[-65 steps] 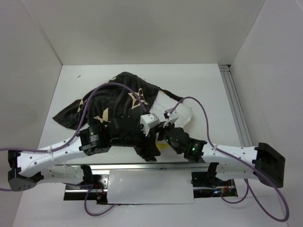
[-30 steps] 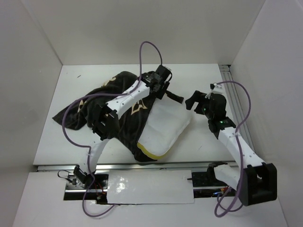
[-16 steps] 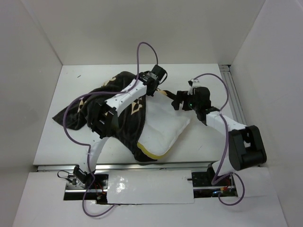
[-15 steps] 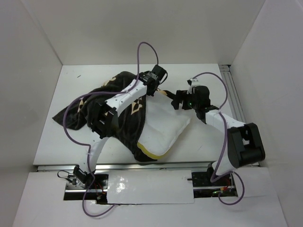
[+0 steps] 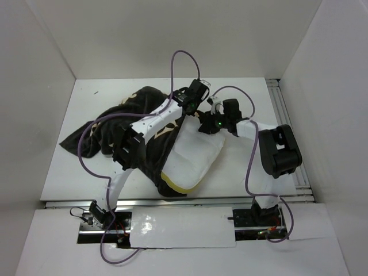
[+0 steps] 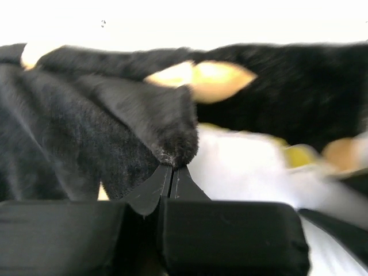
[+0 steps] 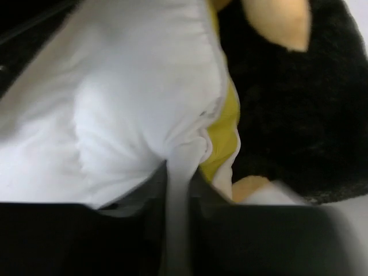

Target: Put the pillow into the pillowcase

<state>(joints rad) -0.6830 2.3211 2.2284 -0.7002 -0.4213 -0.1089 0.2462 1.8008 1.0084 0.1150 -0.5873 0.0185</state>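
The white pillow with yellow piping lies in the middle of the table, its left part under the dark flower-printed pillowcase. My left gripper reaches across to the pillowcase's far right edge and is shut on a fold of the plush. My right gripper sits close beside it at the pillow's far corner, shut on a pinch of white pillow fabric next to the yellow seam. Dark pillowcase plush fills the right of the right wrist view.
White walls enclose the table on three sides. A metal rail runs along the right edge. Purple cables loop over both arms. A white sheet lies between the arm bases at the near edge.
The right gripper moved down to the pillow's far corner and closed on it. The left gripper closed on the pillowcase edge. The pillow and pillowcase shifted slightly left.
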